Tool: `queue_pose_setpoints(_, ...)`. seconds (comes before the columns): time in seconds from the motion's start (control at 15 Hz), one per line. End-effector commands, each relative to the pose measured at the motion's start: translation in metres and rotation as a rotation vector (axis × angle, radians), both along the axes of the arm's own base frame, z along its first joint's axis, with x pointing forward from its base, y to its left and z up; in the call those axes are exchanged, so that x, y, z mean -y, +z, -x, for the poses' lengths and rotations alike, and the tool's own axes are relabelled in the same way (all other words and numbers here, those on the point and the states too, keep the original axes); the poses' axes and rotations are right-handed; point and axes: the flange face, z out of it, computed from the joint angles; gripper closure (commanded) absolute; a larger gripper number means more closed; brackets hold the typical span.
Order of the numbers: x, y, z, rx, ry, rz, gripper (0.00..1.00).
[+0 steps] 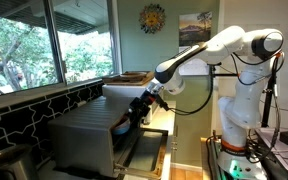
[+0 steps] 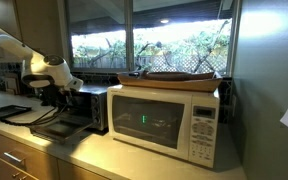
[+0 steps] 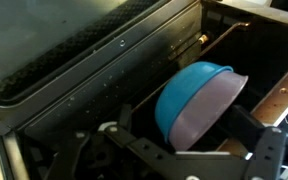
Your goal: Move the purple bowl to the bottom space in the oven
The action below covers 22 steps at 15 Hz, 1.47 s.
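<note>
The purple bowl (image 3: 199, 100), nested inside a blue one, appears tilted on its side in the wrist view, inside the dark cavity of the oven (image 3: 104, 60). My gripper (image 3: 192, 128) is open, with one dark finger on each side of the bowl; I cannot tell whether they touch it. In both exterior views the arm reaches down so that the gripper (image 1: 134, 112) (image 2: 56, 95) is at the mouth of the grey oven (image 1: 84, 135) (image 2: 92, 108), whose door (image 1: 142, 150) hangs open and flat. The blue bowl is visible beside the gripper in the first of those views.
A white microwave (image 2: 169, 118) stands on the counter beside the oven, with a flat wooden tray (image 2: 179, 80) on top. Windows (image 1: 44, 40) and a dark tiled backsplash (image 1: 24, 112) run behind the oven. The robot base (image 1: 234, 125) stands past the counter end.
</note>
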Motion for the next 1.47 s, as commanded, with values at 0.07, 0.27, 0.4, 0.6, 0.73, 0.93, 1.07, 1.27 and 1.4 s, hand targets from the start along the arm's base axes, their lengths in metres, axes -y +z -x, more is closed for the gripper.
queue_pose_setpoints(0.07,-0.01,-0.008,0.009,0.061,-0.029,-0.011,0.0)
queue_pose_setpoints(0.27,-0.013,-0.012,0.012,0.074,-0.061,-0.028,0.0)
queue_pose_setpoints(0.4,-0.015,-0.015,0.012,0.075,-0.093,-0.035,0.0)
queue_pose_setpoints(0.6,-0.019,-0.02,0.011,0.066,-0.143,-0.04,0.0)
queue_pose_setpoints(0.73,-0.02,-0.023,0.01,0.064,-0.18,-0.026,0.0)
queue_pose_setpoints(0.93,-0.021,-0.023,0.009,0.078,-0.221,-0.013,0.0)
queue_pose_setpoints(1.07,-0.02,-0.021,0.009,0.086,-0.236,-0.013,0.0)
queue_pose_setpoints(1.27,-0.018,-0.014,0.013,0.108,-0.24,-0.006,0.09)
queue_pose_setpoints(1.4,-0.018,-0.009,0.015,0.124,-0.234,0.0,0.26)
